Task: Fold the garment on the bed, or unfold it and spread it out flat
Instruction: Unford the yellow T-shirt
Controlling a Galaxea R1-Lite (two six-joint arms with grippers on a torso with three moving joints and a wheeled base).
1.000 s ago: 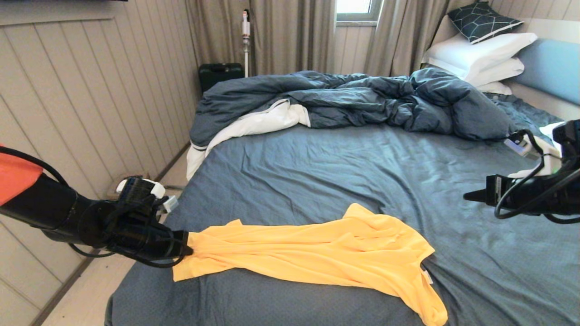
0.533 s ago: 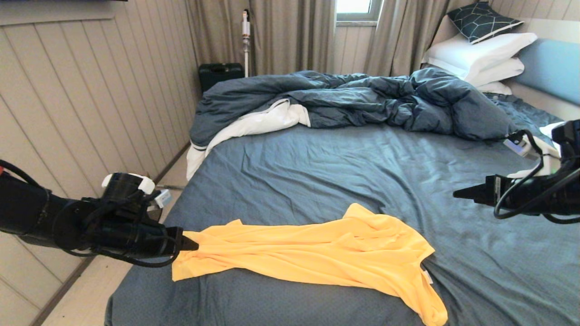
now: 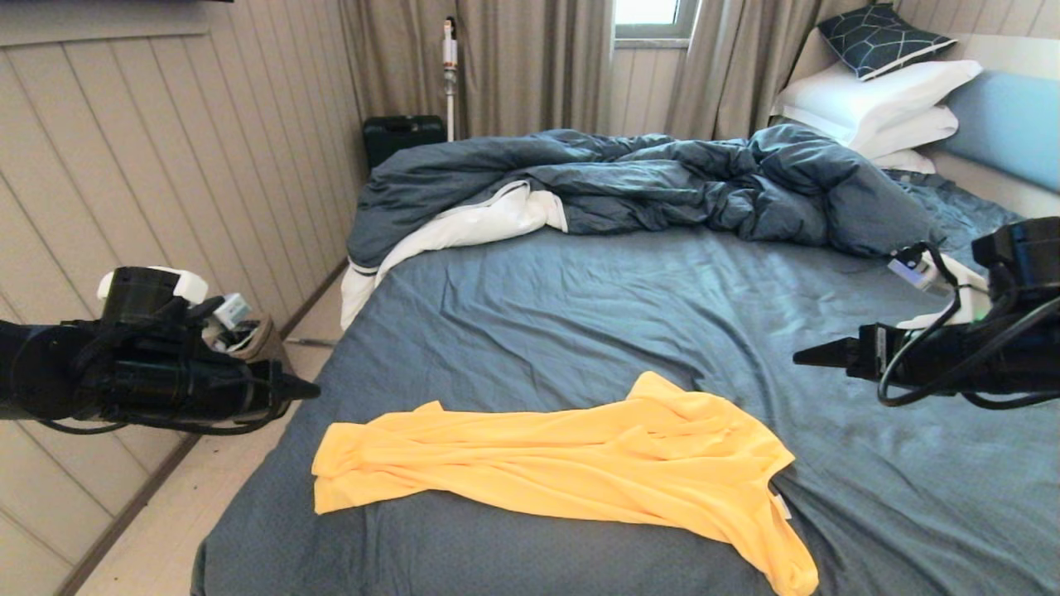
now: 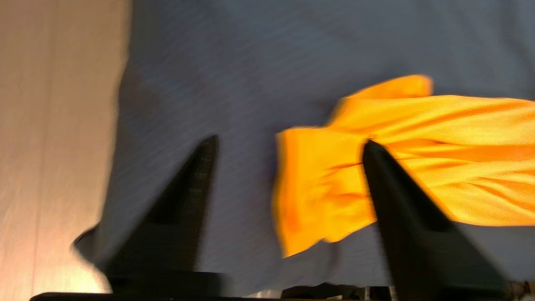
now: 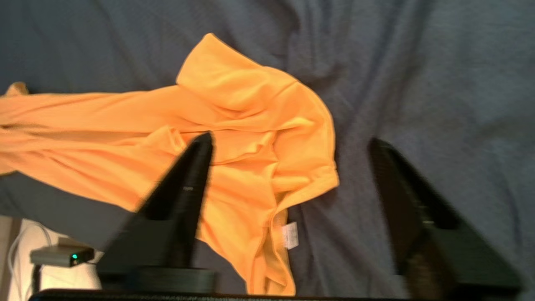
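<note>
Bed (image 3: 580, 298) with dark blue-grey sheet; rumpled duvet (image 3: 646, 178) toward headboard. Yellow garment (image 3: 571, 459) lying crumpled near foot edge, ungripped. Left gripper (image 3: 302, 387) beside garment's left end, jaws released. Right gripper (image 3: 807, 358) above sheet, jaws released.

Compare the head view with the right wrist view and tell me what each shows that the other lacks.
Only the head view shows the rumpled duvet, the white pillows, the left gripper off the bed's left edge, and the T-shirt's whole length. Only the right wrist view shows a small box with a green light, and the open right gripper from behind. Both show the yellow T-shirt lying free on the blue sheet, with its white neck tag.
</note>
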